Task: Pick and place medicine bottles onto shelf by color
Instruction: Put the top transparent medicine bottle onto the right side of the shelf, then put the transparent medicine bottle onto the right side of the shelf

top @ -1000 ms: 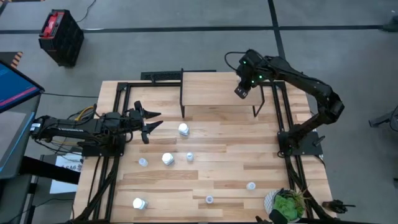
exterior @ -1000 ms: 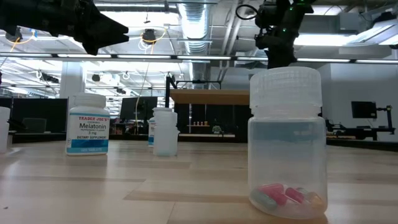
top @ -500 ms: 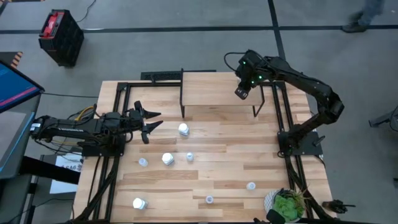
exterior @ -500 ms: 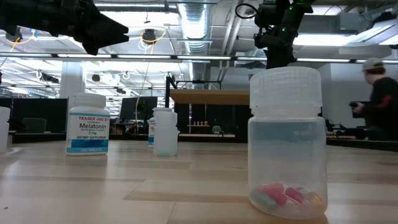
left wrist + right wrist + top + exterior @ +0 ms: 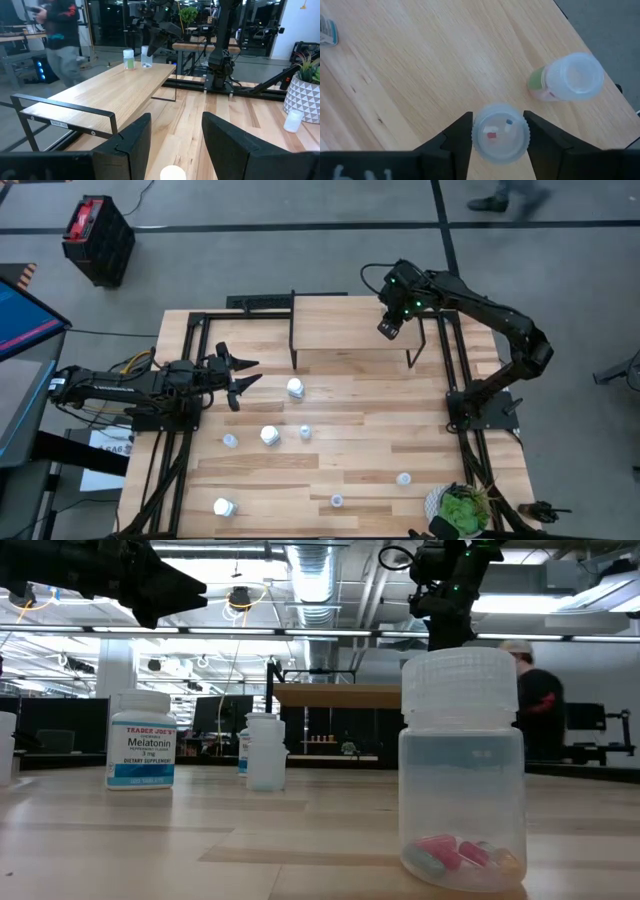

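Note:
My right gripper (image 5: 388, 330) hangs over the right end of the light-wood shelf (image 5: 340, 315), pointing steeply down, shut on a small translucent bottle (image 5: 500, 134) that stands on the shelf top. A second bottle with a green label (image 5: 566, 77) stands on the shelf beside it. My left gripper (image 5: 245, 377) waits open and level at the table's left, just short of a white bottle (image 5: 295, 388). More white bottles (image 5: 269, 435) and translucent ones (image 5: 305, 431) stand upright and scattered on the tabletop. My right gripper has the translucent bottle's round cap (image 5: 482, 137) between its two fingers, one on each side. The fingers come from above, slanting down. The bottle is upright with its base on the shelf top (image 5: 420, 60).
A green potted plant (image 5: 462, 508) sits at the table's near right corner. Black frame rails (image 5: 190, 330) run along both table sides. In the low view a translucent bottle with pills (image 5: 460, 770) stands close by and a labelled white one (image 5: 141, 740) farther left. A person (image 5: 530, 700) is in the room behind.
Neither arm nor any bottle has visibly moved. A person has walked across the room beyond the table.

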